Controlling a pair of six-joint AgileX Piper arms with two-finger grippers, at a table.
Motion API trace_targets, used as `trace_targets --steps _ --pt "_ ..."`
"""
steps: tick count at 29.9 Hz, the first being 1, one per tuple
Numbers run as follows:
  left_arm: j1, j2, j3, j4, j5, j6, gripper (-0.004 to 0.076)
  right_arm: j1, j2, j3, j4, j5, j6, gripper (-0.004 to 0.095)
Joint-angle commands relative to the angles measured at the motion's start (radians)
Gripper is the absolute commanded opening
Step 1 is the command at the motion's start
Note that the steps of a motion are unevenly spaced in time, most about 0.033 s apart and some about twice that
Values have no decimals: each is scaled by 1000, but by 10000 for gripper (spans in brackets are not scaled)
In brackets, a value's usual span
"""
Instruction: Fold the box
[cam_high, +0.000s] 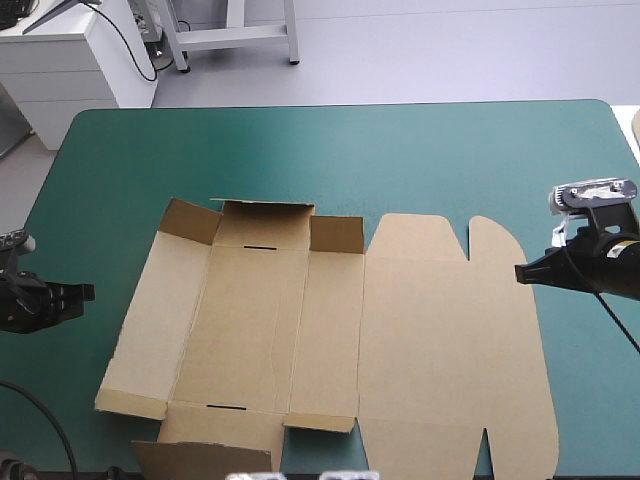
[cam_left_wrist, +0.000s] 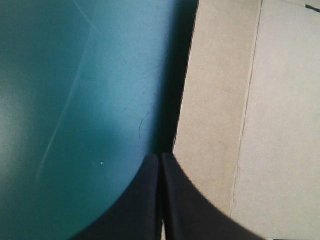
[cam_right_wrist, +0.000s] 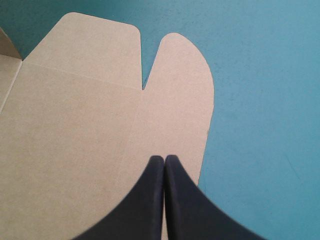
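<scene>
"The box (cam_high: 330, 340): where is it, and how will it take a grip?"

"It lies opened out on the teal-green surface (cam_high: 300, 150), between your two pincers. Your left pincer (cam_high: 88, 292) is clenched on nothing, with the half-raised side wall (cam_high: 155, 320) just ahead of it. Your right pincer (cam_high: 518, 271) is clenched and empty too, with the flat lid's rounded flap (cam_right_wrist: 175, 75) ahead of its tip."

"Heavy?"

"Light, I'd judge. It looks stiff across each panel and should give only along the scored creases. Smooth board will likely slide if you push from one side alone. Take the side wall by its free edge, which stands off the surface. The lid (cam_high: 450, 350) offers little to pinch, so press down on it."
</scene>
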Motion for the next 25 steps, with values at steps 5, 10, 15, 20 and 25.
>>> trace_targets --steps 5,10,15,20,25 --pt "2 -12 -2 -29 63 44 47 -5 -13 -26 17 -45 -21 -21" --pt "2 -10 96 -7 31 49 337 -5 -13 -26 23 -43 -23 -21" --pt "2 -8 203 -65 -65 -5 465 -5 -13 -26 30 -43 -35 -21" --pt "-23 32 247 -105 -69 46 456 -5 -13 -15 55 -46 -52 -21" --pt "-115 94 247 -115 -48 105 456 -5 -13 -6 55 -49 -54 -21"
